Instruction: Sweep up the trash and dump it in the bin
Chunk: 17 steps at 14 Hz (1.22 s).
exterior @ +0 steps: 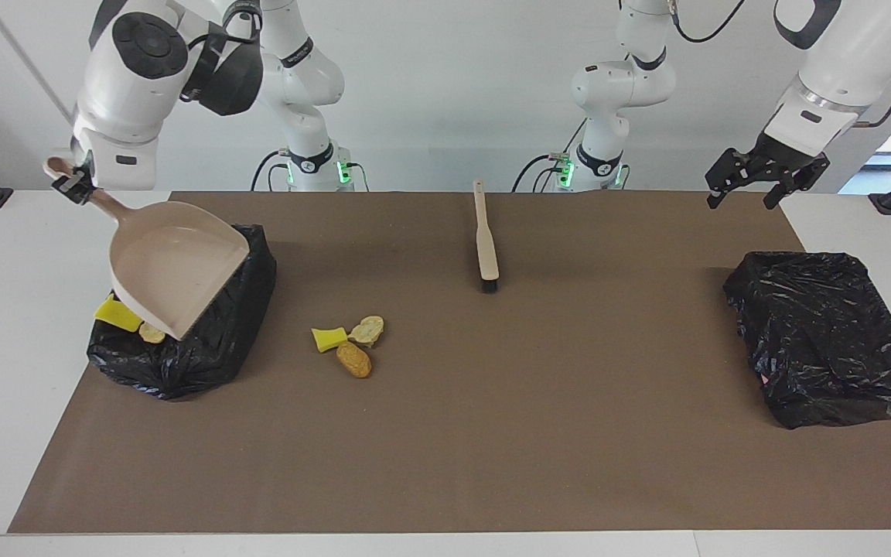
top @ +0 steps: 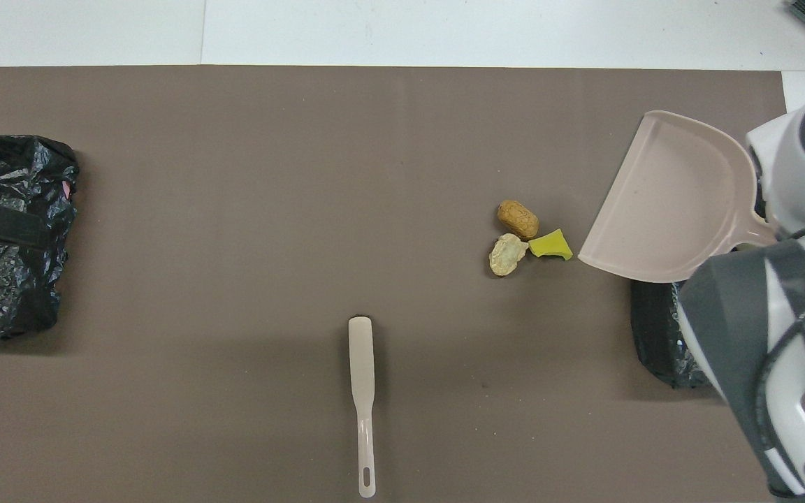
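My right gripper (exterior: 74, 182) is shut on the handle of the beige dustpan (exterior: 175, 271), which hangs empty over the black-bagged bin (exterior: 209, 352) at the right arm's end of the table. From overhead the dustpan (top: 675, 199) and the arm cover most of that bin (top: 657, 335). A yellow sponge chunk (exterior: 116, 313) and a tan scrap (exterior: 152, 333) show in the bin beside the pan. Three pieces of trash lie on the mat: a yellow chunk (exterior: 328, 338) (top: 550, 245), a pale piece (exterior: 368, 329) (top: 507, 253) and a brown one (exterior: 353, 360) (top: 518, 219). My left gripper (exterior: 741, 197) waits open, raised.
The brush (exterior: 485, 244) (top: 361, 391) lies on the brown mat, nearer to the robots than the loose trash, bristles pointing away from them. A second black-bagged bin (exterior: 824, 333) (top: 4, 237) sits at the left arm's end of the table.
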Motion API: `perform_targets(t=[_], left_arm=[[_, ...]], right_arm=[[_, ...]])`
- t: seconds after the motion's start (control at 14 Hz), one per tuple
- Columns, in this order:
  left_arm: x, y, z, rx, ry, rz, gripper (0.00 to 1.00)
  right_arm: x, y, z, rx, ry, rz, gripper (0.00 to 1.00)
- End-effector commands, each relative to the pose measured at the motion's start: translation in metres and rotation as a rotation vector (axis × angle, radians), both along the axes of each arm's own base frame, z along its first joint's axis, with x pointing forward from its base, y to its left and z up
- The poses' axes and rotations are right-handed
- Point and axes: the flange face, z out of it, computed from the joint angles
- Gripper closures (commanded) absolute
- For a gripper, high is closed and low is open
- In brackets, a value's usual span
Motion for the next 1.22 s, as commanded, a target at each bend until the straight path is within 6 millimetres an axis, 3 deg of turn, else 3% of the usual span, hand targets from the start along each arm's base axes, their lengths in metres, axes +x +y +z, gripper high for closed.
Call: perform_targets(t=[0.0,0.21,0.29,0.64,0.93,1.15], left_arm=[[-0.002,0.004,0.006,0.015,0.001,0.002,0.00],[-0.002,0.003,0.006,0.015,0.001,0.000,0.00],[-0.002,0.003,0.006,0.015,0.001,0.000,0.00],[-0.002,0.002,0.006,0.015,0.001,-0.001,0.00],[-0.002,0.002,0.006,0.015,0.001,-0.001,0.00],[-0.002,0.003,0.006,0.015,0.001,0.000,0.00]], right_arm=[[0.004,0.048,-0.031,0.062,-0.042,-0.136,1.00],[0.004,0.115,-0.075,0.118,-0.068,-0.278,1.00],[0.005,0.129,-0.085,0.160,-0.089,-0.356,1.00],[0.007,0.206,-0.108,0.283,-0.143,-0.606,1.00],[0.014,0.246,-0.106,0.419,-0.156,-0.859,1.00],[0.020,0.299,-0.129,0.457,-0.163,-0.940,1.00]])
